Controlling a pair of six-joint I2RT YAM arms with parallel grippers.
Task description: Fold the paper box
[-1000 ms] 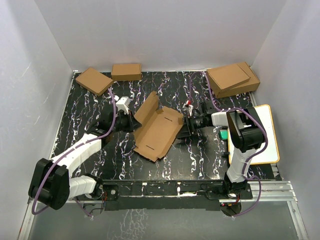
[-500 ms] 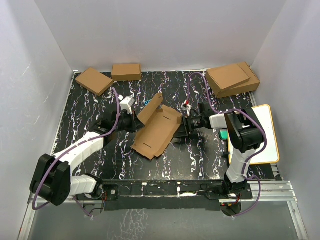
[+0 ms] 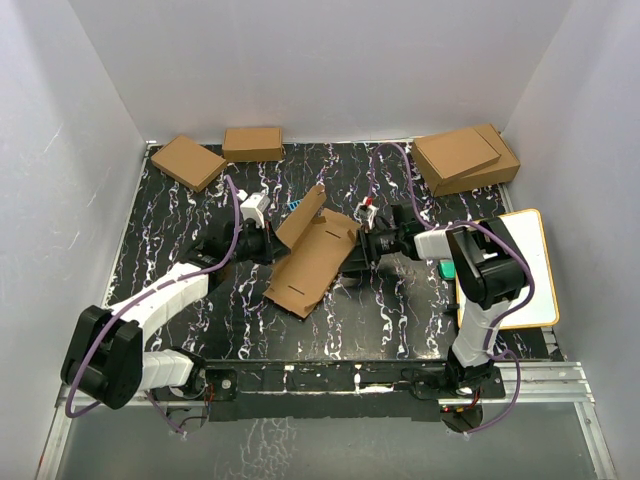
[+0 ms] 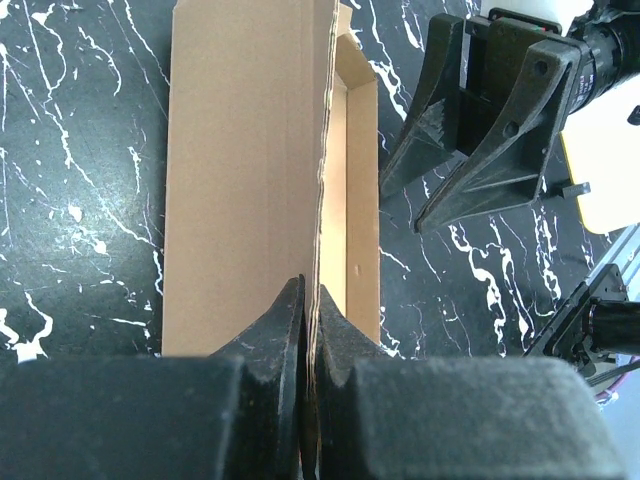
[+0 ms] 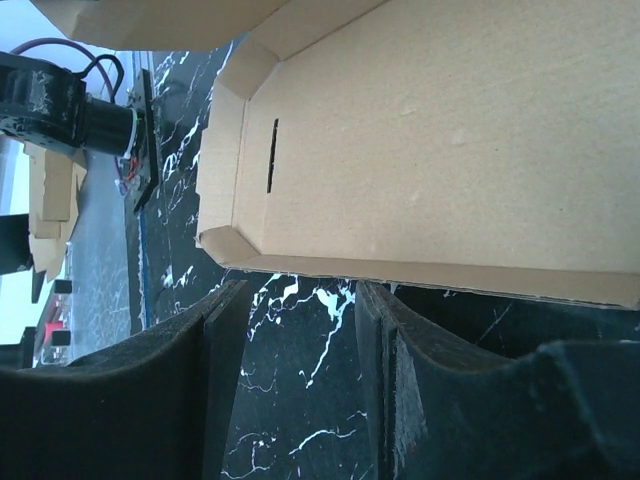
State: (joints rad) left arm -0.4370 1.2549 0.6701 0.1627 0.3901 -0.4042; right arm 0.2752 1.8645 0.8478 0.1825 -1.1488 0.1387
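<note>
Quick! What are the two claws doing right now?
Left claw: closed, pinching a raised flap of the paper box.
Right claw: open, at the box's edge, holding nothing.

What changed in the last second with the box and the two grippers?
The right gripper moved left, up to the right edge of the paper box, with its jaws open and nothing gripped. The left gripper edged right, and the flap it pinches now stands steeper. The sheet slid slightly left. Unchanged: the left grip on the flap, and the spare boxes at the back.
</note>
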